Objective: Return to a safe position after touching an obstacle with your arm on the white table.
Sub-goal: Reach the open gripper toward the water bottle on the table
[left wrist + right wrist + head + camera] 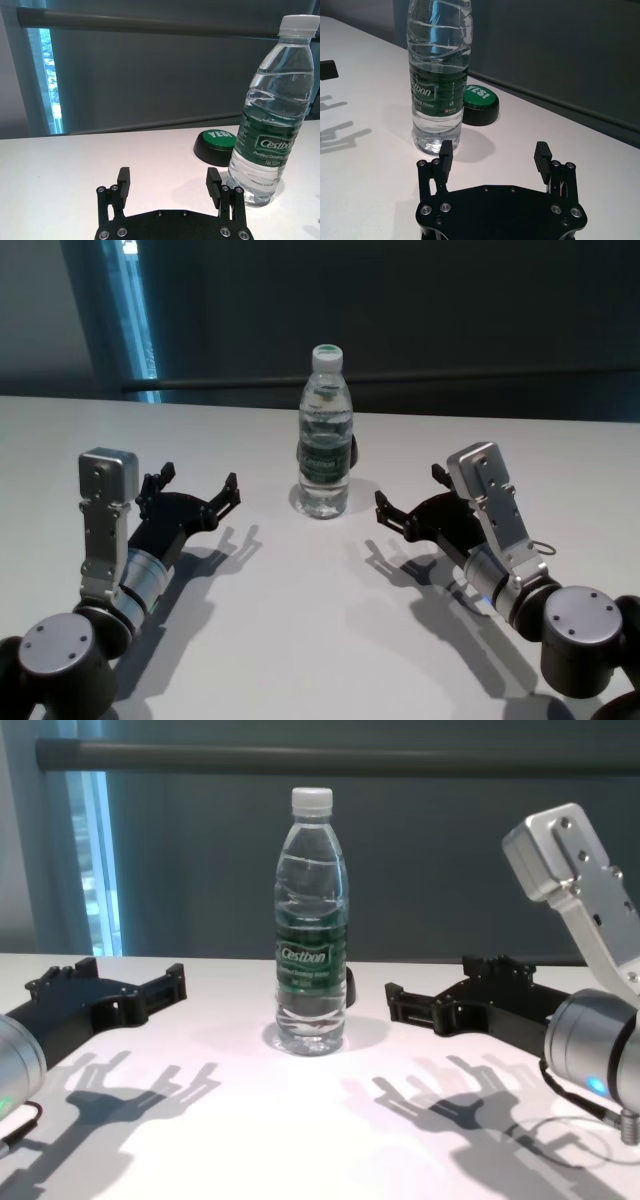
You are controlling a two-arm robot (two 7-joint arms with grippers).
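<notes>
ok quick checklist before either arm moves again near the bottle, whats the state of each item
1. Bottle upright on the white table: ok.
2. Left gripper clear of the bottle, with table showing between them: ok.
3. Right gripper clear of the bottle, gap visible in the chest view: ok.
4. Both grippers open and holding nothing: ok.
5. Green button behind the bottle, away from both grippers: ok.
6. Arms at a safe position: cannot tell; both grippers point toward the bottle from either side.
</notes>
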